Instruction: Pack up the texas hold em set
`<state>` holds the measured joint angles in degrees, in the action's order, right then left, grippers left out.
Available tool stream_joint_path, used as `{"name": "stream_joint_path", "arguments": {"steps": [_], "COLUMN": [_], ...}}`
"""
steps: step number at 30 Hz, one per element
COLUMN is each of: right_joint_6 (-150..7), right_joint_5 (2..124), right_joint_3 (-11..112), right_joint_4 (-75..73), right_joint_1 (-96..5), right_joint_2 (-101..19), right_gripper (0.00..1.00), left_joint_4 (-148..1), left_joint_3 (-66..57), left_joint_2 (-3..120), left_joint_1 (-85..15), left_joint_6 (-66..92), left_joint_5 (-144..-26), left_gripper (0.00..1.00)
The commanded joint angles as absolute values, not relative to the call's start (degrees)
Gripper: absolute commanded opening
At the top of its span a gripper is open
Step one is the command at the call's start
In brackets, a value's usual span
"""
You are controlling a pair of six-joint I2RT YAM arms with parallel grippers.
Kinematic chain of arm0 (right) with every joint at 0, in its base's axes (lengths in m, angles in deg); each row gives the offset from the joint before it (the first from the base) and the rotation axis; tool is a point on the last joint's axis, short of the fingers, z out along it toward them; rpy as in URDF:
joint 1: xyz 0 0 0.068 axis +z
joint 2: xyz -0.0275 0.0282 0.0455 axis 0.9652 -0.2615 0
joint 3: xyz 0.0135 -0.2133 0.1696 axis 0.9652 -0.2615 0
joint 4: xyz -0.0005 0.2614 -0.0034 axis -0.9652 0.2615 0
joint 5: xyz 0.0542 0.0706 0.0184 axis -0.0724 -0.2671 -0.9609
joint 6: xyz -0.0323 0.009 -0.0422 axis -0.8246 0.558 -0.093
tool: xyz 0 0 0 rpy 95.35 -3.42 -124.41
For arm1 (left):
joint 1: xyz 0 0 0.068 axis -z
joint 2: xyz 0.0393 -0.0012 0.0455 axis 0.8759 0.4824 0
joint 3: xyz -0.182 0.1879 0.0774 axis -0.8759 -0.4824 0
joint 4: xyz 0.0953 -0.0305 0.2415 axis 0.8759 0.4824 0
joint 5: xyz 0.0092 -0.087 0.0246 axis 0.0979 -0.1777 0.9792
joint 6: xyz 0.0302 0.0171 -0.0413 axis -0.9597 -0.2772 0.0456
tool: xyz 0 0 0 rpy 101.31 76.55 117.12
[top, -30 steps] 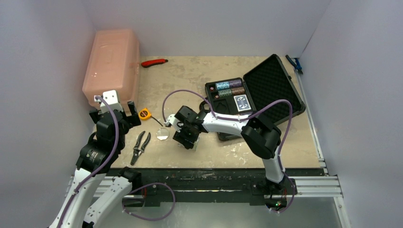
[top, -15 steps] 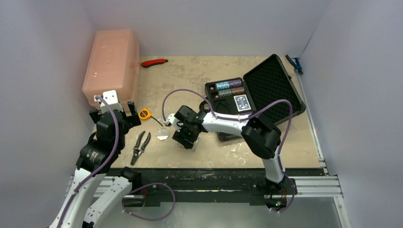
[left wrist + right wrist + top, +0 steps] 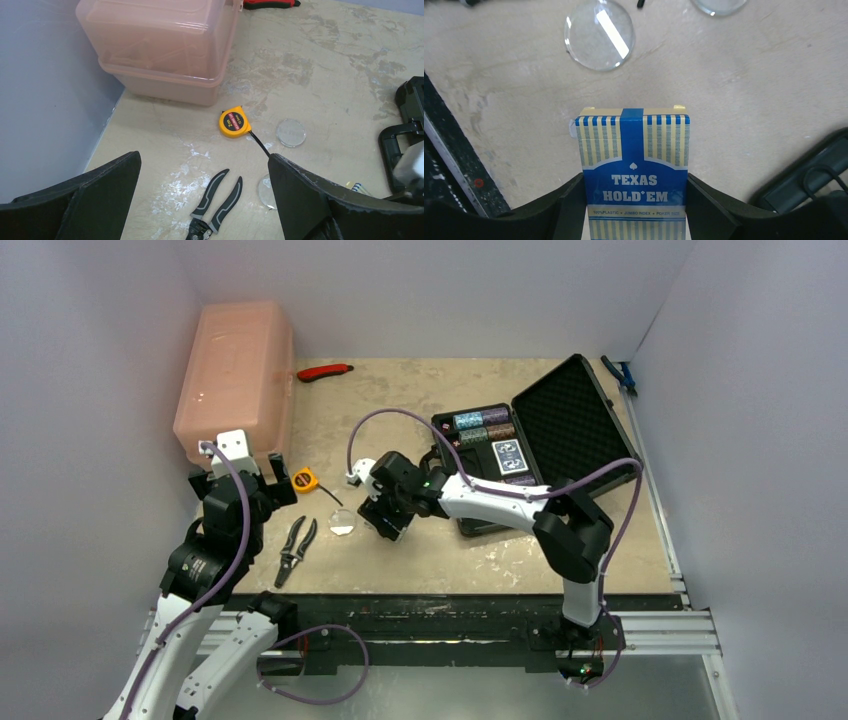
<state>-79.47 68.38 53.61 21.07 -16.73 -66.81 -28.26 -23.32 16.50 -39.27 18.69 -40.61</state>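
The black briefcase (image 3: 575, 425) lies open at the right of the table, with chip rows (image 3: 483, 425) and one blue-backed deck (image 3: 509, 456) in its foam. My right gripper (image 3: 385, 518) (image 3: 635, 192) hangs left of the case, shut on a blue "TEXAS HOLD'EM" card deck (image 3: 634, 160) held above the tabletop. Two pale round discs (image 3: 599, 34) (image 3: 719, 4) lie on the table beyond the deck; one disc (image 3: 342, 523) shows just left of that gripper. My left gripper (image 3: 204, 157) stands open and empty over the pliers, well left of the case.
A big pink bin (image 3: 237, 380) stands at the back left. A yellow tape measure (image 3: 304, 480) and black-handled pliers (image 3: 294, 550) lie near my left gripper. A red-handled tool (image 3: 325, 371) lies by the back wall and a blue tool (image 3: 620, 373) behind the case lid.
My right gripper, still holding the deck, has moved a little away from the front edge and its arm has stretched out. The left arm has not moved.
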Motion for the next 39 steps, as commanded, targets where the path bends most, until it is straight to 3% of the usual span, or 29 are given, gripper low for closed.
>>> {"name": "stream_joint_path", "arguments": {"steps": [1, 17, 30, 39], "right_joint_6": [-76.1, -72.6, -69.2, -63.9], "right_joint_5": [71.7, 78.9, 88.4, 83.7], "right_joint_3": [51.9, 48.3, 31.5, 29.3], "right_joint_4": [13.2, 9.5, -9.5, -8.2], "right_joint_1": [-16.5, -16.5, -16.9, -23.7], "right_joint_2": [-61.0, -56.7, -38.0, -35.9], "right_gripper": [0.00, 0.00, 0.00, 0.00], "left_joint_4": [-29.9, -30.3, -31.2, -31.3], "left_joint_3": [-23.5, -23.7, -23.8, -23.9], "left_joint_2": [16.6, 16.4, 16.8, 16.6], "left_joint_1": [-39.1, -39.1, -39.1, -39.2], "left_joint_6": [18.0, 17.8, 17.3, 16.9], "left_joint_5": [-40.8, -40.4, -41.7, -42.0], "left_gripper": [1.00, 1.00, 1.00, 1.00]}}
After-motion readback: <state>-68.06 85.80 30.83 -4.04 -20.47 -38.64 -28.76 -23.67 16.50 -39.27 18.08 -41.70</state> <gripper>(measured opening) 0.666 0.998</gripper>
